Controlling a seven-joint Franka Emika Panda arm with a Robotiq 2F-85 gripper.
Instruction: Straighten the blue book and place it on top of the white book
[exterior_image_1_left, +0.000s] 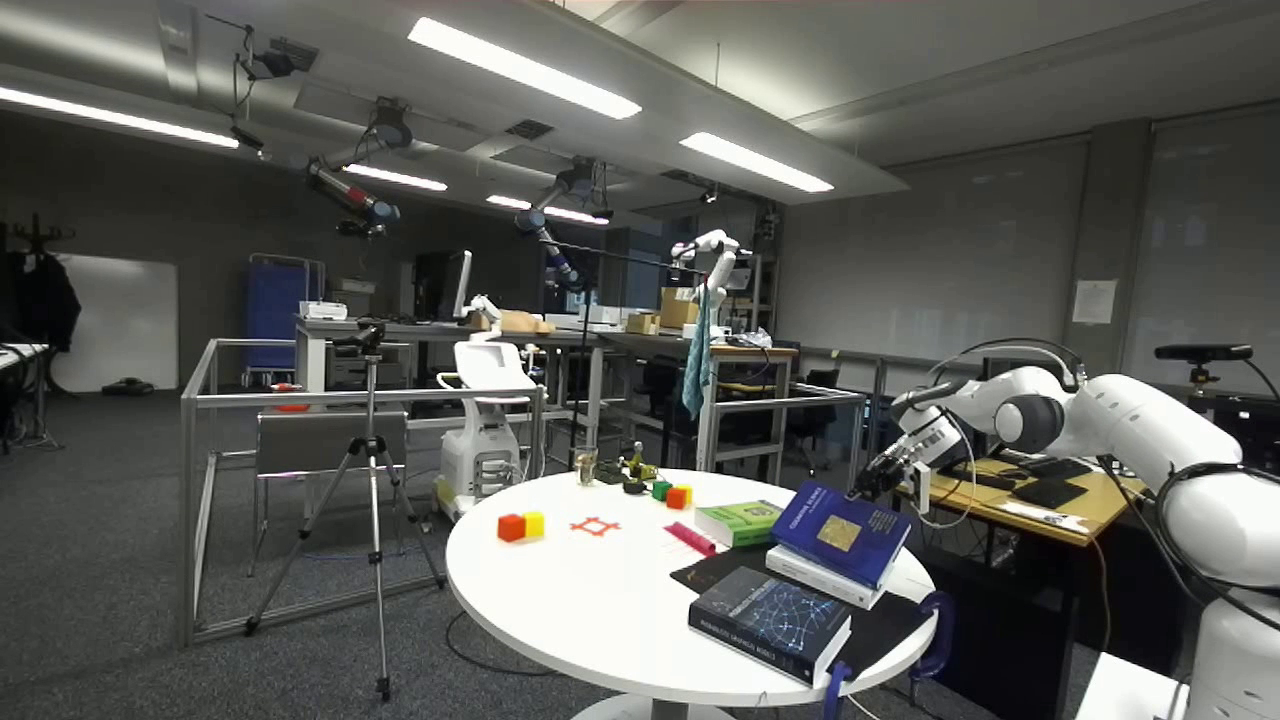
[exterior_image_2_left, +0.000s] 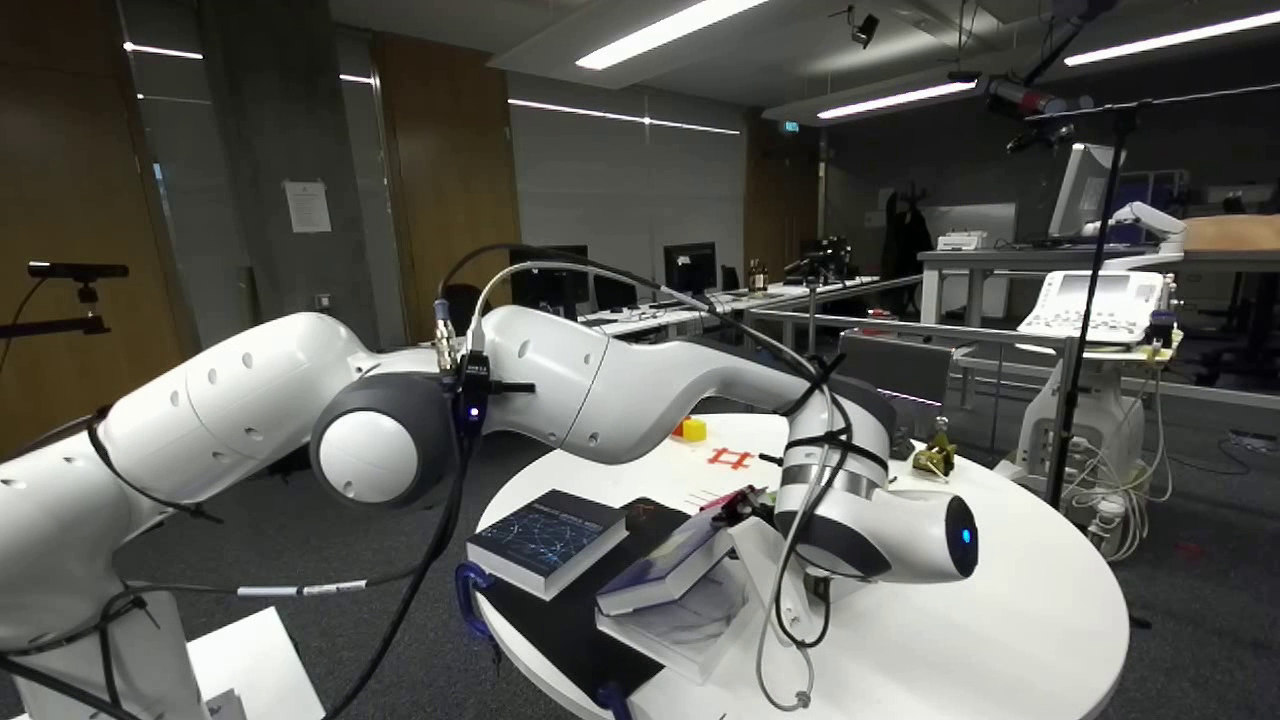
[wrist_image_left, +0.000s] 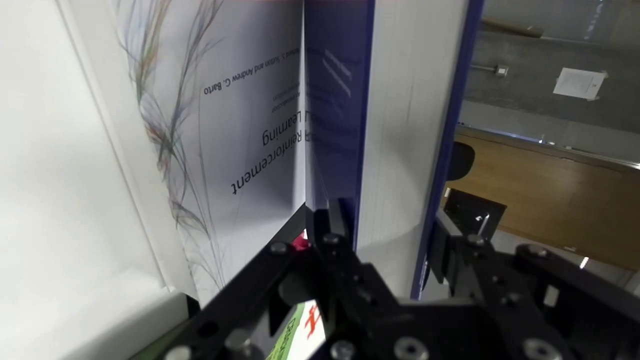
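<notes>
Only the wrist view gave a legible cover of the white book (wrist_image_left: 250, 110), at left; right of it, the blue book (wrist_image_left: 407, 125) showed pale page edges there, and in an exterior view its yellowish patch (exterior_image_1_left: 838, 533). It tilted over the white book, lower edge resting on it, grasped between the fingers of the gripper (wrist_image_left: 385, 222), one against each cover. Left to right, titles read "Probabilistic Graphical Models" on the dark book (exterior_image_1_left: 772, 618), "Reinforcement Learning" by Sutton and Barto, and "Cognitive Science".
</notes>
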